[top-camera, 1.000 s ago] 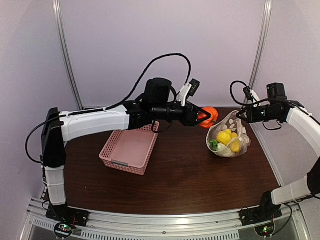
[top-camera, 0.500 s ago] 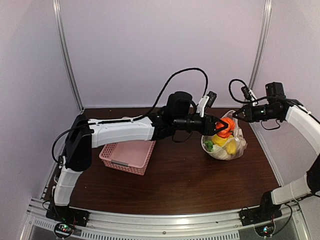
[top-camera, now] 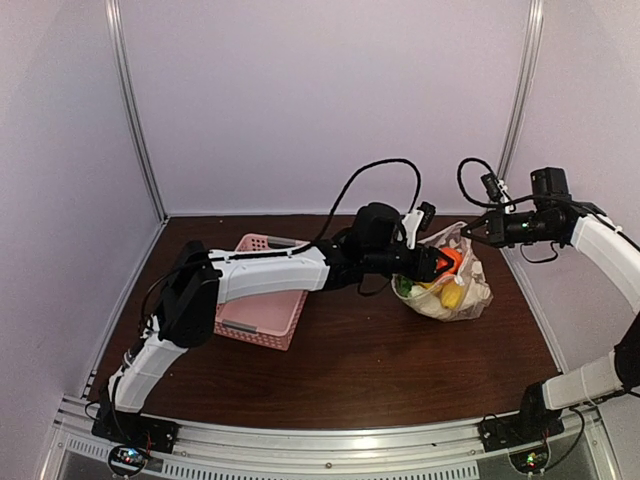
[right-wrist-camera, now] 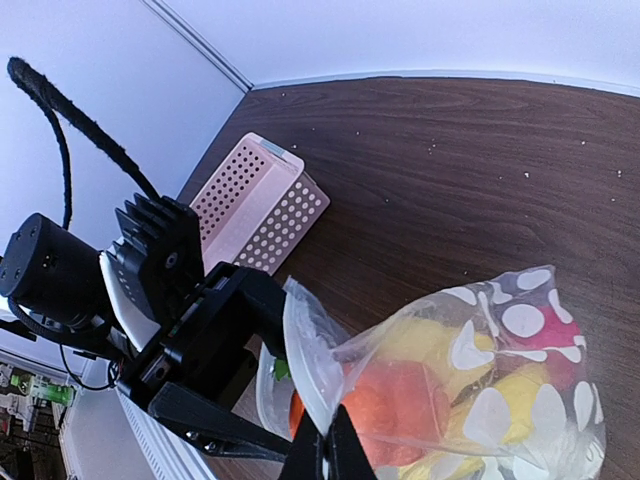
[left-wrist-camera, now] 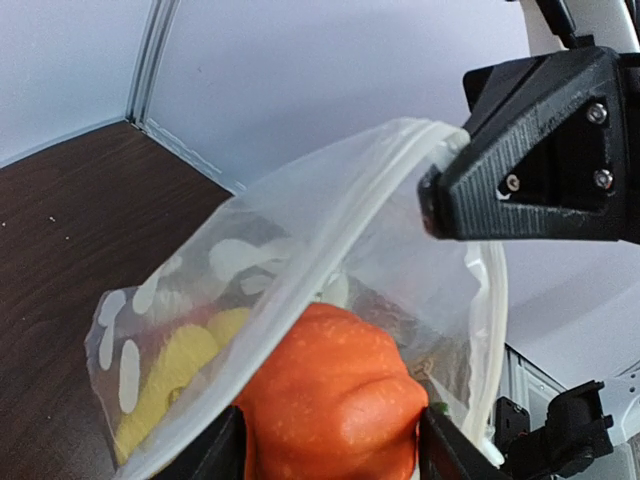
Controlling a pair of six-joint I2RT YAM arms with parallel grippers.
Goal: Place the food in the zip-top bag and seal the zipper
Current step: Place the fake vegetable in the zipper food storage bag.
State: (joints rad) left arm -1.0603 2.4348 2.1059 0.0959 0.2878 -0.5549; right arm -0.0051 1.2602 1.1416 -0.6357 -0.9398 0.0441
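Orange food sits pinched in the left gripper, at the mouth of the dotted bag, centre right. Right gripper pinches the bag's white rim.

1. Left arm: white shells, black joints, a fat black motor housing.
2. Black cable arcs above it.
3. Right arm: same white-and-black, with a similar cable.
4. Right gripper: angular black plastic, small silver screws.
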